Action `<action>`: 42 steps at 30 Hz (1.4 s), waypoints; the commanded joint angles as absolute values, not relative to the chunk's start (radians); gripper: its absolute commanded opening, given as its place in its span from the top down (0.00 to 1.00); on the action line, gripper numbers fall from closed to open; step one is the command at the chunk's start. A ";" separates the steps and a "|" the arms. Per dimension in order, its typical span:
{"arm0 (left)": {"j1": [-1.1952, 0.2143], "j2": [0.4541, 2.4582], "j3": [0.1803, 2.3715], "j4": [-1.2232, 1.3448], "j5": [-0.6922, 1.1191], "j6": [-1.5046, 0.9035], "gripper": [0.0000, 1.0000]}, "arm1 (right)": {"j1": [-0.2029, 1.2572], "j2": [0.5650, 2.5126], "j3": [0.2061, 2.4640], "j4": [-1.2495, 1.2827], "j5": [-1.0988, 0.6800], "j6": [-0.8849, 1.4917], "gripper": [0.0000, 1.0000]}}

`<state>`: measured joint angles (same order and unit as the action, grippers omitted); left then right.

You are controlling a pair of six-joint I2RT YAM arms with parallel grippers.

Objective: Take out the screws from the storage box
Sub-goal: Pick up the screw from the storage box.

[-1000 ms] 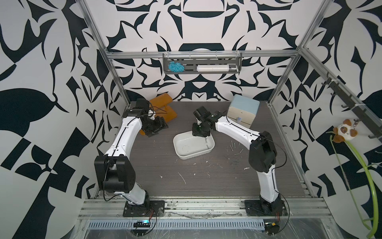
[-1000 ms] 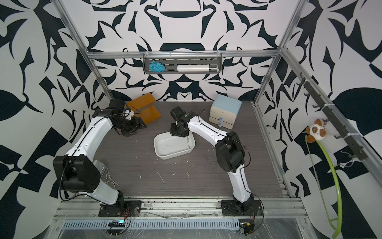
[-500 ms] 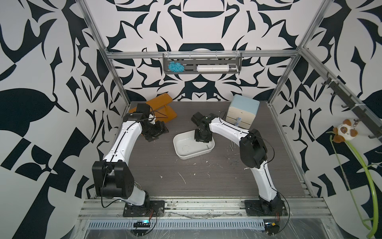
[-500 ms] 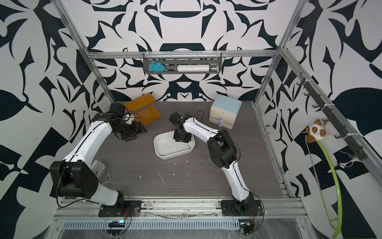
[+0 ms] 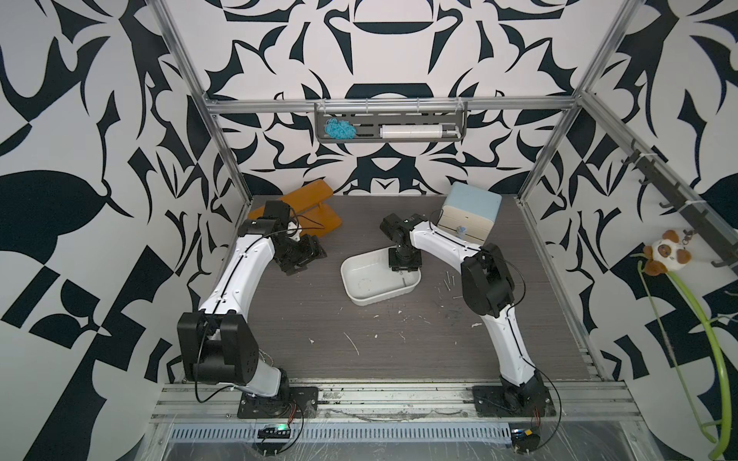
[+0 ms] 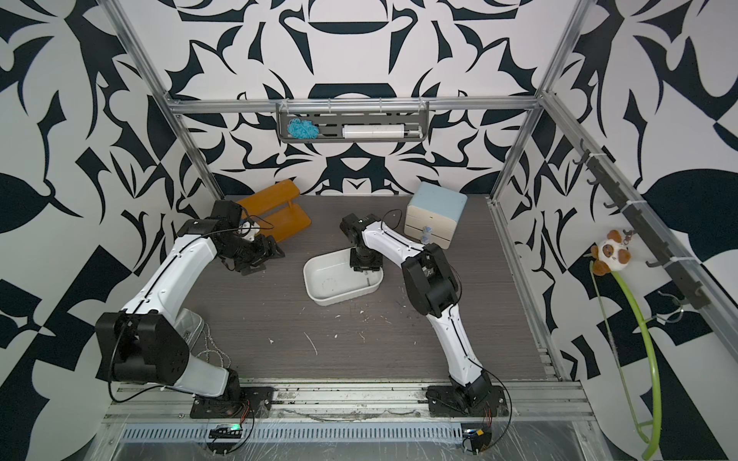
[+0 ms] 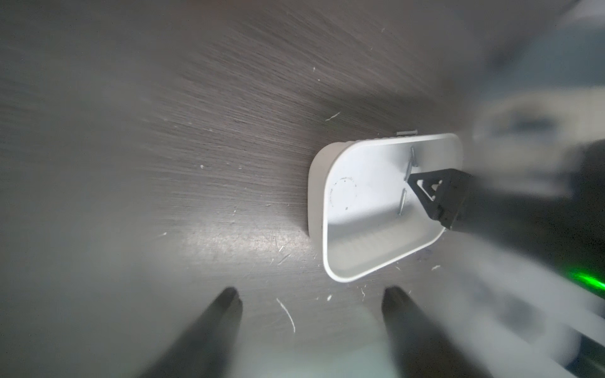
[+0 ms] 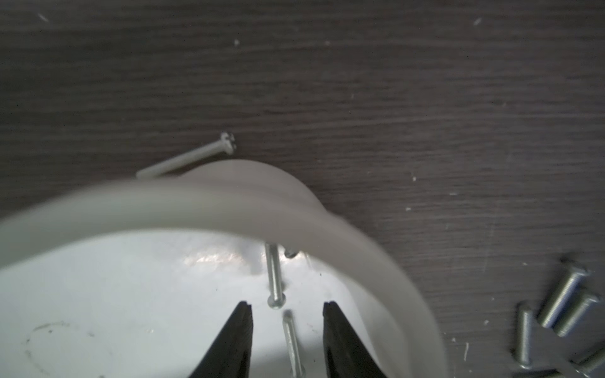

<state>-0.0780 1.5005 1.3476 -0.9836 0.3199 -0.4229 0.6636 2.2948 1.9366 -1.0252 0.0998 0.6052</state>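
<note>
Right wrist view gives you the best look. The box sits on the table with the right gripper down inside it near a rounded corner. Its fingers are apart and straddle one screw lying flat on the floor; nothing is gripped yet. Go straight down until the tips nearly touch the plastic, keep the shaft centred, then close across it. A thin round shaft will likely roll if one finger arrives first. Mind the wall beside you as you lift.

The left gripper hangs over bare table short of the box, fingers wide apart and empty.

As for containers, the drawer cabinet shows nothing of its contents. The box holds at least two screws, with a second screw just beyond your tips. Several more screws lie outside on the table beside the box.
</note>
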 commanded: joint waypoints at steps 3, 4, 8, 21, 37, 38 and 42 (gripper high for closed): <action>-0.079 1.496 1.333 -0.984 0.341 -0.423 0.25 | 0.673 2.310 1.968 -1.043 0.080 0.570 0.62; -0.080 1.496 1.335 -0.984 0.340 -0.422 0.25 | 0.673 2.314 1.966 -1.041 0.079 0.568 0.63; -0.080 1.501 1.336 -0.985 0.341 -0.422 0.25 | 0.667 2.332 1.964 -1.034 0.069 0.562 0.67; -0.079 1.521 1.353 -0.991 0.345 -0.416 0.25 | 0.661 2.354 1.974 -1.020 0.044 0.551 1.00; -0.079 1.531 1.362 -0.995 0.345 -0.417 0.25 | 0.641 2.023 1.980 -1.128 0.238 0.606 1.00; -0.080 1.533 1.362 -0.995 0.346 -0.417 0.25 | 0.629 1.988 1.926 -1.125 0.256 0.609 1.00; -0.080 1.538 1.364 -0.990 0.353 -0.417 0.25 | 0.529 1.843 1.671 -1.068 0.255 0.620 1.00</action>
<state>-0.0780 1.5204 1.3483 -0.9844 0.3378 -0.4221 0.6041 1.8973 1.8095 -1.0534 0.2008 0.5919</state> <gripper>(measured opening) 0.754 0.087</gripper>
